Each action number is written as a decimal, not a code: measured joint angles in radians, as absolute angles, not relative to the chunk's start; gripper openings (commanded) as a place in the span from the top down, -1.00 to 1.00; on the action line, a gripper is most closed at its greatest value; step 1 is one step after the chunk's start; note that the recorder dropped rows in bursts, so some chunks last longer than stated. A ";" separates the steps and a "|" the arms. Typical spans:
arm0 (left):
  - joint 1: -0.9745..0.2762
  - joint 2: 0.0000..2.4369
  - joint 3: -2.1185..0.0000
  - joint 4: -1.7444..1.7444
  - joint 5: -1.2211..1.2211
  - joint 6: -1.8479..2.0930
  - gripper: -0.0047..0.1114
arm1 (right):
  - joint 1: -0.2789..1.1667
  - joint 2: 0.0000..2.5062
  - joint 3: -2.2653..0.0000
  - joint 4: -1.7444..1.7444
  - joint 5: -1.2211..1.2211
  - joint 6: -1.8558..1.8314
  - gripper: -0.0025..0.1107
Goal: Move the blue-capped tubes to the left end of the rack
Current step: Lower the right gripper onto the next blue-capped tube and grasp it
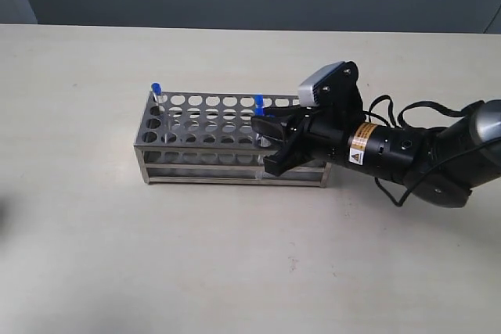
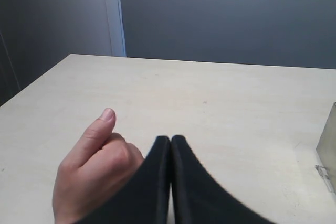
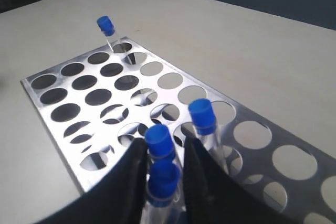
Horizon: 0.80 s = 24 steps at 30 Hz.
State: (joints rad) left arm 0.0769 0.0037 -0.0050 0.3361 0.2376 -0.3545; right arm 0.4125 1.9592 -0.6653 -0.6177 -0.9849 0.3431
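Note:
The steel rack [image 1: 219, 176] stands mid-table. One of the blue-capped tubes [image 1: 156, 87] stands at its far left corner, and another [image 1: 259, 102] shows beside my right gripper [image 1: 270, 145]. In the right wrist view, two blue caps stand in line between the fingers: a farther one [image 3: 160, 140] and a nearer one [image 3: 164, 179]. The right gripper [image 3: 164, 148] is drawn in tight on both sides of them. A third capped tube [image 3: 201, 115] stands just outside one finger, and the corner tube [image 3: 105, 25] is far off. My left gripper [image 2: 171, 139] is shut and empty above bare table.
A human hand [image 2: 100, 166] rests in a loose fist right beside the left gripper. The rack's end [image 2: 328, 145] shows at the edge of the left wrist view. Most holes of the rack's top plate [image 3: 67, 150] hold nothing. The right arm's cables [image 1: 391, 115] loop behind it.

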 measured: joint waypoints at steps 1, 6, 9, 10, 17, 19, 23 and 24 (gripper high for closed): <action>0.077 0.004 -0.005 0.336 0.238 -0.355 0.91 | 0.413 1.957 -0.667 -0.625 -0.978 0.347 0.96; 0.077 0.004 -0.005 0.336 0.238 -0.355 0.91 | 0.413 1.923 -0.669 -0.654 -0.916 0.362 0.97; 0.077 0.004 -0.005 0.336 0.238 -0.355 0.91 | 0.413 1.889 -0.669 -0.682 -0.862 0.364 0.97; 0.077 0.004 -0.005 0.336 0.238 -0.355 0.91 | 0.413 1.877 -0.669 -0.692 -0.843 0.366 0.97; 0.077 0.004 -0.005 0.336 0.238 -0.355 0.91 | 0.413 1.827 -0.669 -0.717 -0.812 0.376 0.97; 0.077 0.004 -0.005 0.336 0.238 -0.355 0.91 | 0.411 1.827 -0.669 -0.717 -0.812 0.379 0.97; 0.077 0.004 -0.005 0.336 0.238 -0.355 0.91 | 0.411 1.831 -0.669 -0.719 -0.823 0.380 0.97; 0.077 0.004 -0.005 0.336 0.238 -0.355 0.91 | 0.411 1.833 -0.669 -0.719 -0.825 0.380 0.97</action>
State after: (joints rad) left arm 0.0769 0.0037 -0.0050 0.3361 0.2376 -0.3545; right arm 0.4110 1.8335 -0.6688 -0.7188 -0.8251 0.3801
